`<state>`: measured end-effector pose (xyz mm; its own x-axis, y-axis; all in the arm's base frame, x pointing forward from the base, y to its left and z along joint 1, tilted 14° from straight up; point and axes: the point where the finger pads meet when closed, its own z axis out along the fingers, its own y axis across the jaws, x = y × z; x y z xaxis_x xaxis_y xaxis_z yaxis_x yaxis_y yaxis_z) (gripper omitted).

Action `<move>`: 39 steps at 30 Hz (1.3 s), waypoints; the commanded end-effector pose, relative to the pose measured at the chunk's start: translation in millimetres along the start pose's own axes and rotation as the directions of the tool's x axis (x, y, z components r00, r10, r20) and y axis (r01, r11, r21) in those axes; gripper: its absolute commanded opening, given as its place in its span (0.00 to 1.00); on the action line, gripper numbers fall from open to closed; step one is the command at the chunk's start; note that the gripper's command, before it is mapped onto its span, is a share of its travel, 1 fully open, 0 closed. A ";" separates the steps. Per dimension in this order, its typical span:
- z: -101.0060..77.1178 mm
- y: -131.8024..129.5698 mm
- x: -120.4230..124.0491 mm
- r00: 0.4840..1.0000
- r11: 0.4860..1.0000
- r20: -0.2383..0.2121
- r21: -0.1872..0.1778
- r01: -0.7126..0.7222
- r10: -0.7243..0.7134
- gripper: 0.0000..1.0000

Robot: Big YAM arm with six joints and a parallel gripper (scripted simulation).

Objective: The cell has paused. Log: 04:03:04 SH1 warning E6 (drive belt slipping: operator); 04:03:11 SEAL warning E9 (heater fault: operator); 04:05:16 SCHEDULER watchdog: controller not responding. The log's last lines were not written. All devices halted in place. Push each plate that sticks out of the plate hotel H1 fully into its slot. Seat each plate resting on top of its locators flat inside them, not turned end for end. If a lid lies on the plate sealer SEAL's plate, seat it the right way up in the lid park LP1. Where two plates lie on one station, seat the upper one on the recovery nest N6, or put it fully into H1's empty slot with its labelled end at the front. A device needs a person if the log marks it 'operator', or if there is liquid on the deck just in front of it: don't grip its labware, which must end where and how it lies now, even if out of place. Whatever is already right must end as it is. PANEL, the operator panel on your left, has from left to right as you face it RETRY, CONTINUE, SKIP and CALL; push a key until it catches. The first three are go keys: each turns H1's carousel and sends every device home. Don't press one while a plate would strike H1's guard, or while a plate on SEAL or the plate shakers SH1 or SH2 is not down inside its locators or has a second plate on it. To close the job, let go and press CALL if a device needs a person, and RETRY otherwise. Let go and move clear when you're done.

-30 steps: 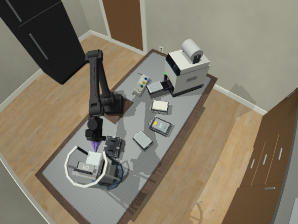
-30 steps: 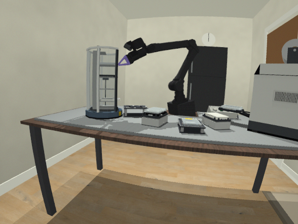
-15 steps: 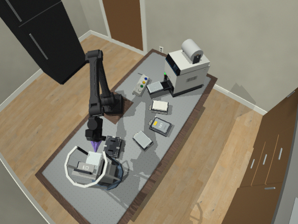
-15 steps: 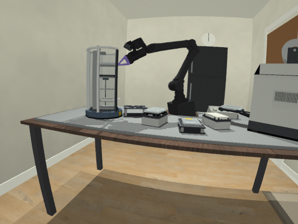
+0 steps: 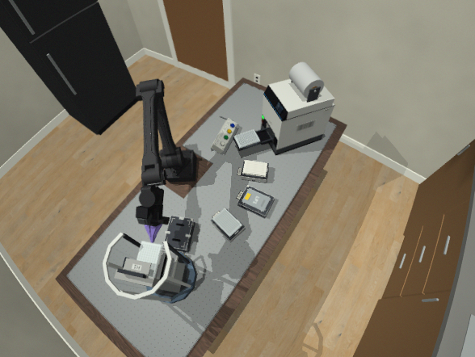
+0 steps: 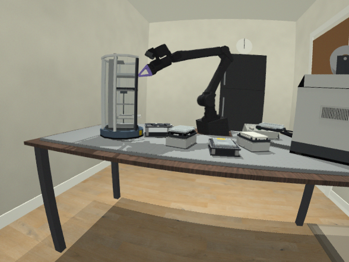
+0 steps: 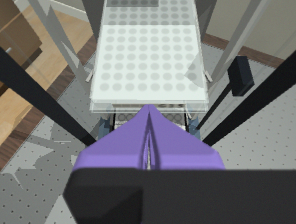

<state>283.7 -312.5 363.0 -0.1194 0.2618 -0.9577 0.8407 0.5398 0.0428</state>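
With its purple fingers pressed together into a wedge and nothing between them, the tool sits right at the near edge of the well plate in an upper slot of the plate hotel H1, and that closed shape looks chosen for pushing, not gripping: a blunt point to nudge the plate home. From the wrist view the plate's near end appears to stick out of its slot toward the tool; whether tip and plate are actually touching I cannot tell. That plate is pale and translucent, a flat rectangle dotted with rows of round wells, riding on thin shelf rails. H1 itself is a tall cage of white posts with a ring guard on top and a dark blue round base, standing at the left end of the desk. The black arm reaches high and level across to it from its base, wrist tilted down slightly. Further right on the speckled grey mat sit boxy stations with plates on them, well apart from this action, and the big white sealer at the far end.
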 end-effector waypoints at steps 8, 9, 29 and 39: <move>3.8 -0.5 -47.8 0.997 1.000 0.079 0.004 -0.012 0.012 0.00; 3.8 -0.5 -47.8 0.997 1.000 0.079 0.004 -0.012 0.012 0.00; 3.8 -0.5 -47.8 0.997 1.000 0.079 0.004 -0.012 0.012 0.00; -8.2 2.9 -7.4 1.000 1.000 0.028 -0.006 -0.005 0.005 0.00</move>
<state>283.3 -311.9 363.1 -0.1190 0.2602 -0.9582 0.8421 0.5377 0.0414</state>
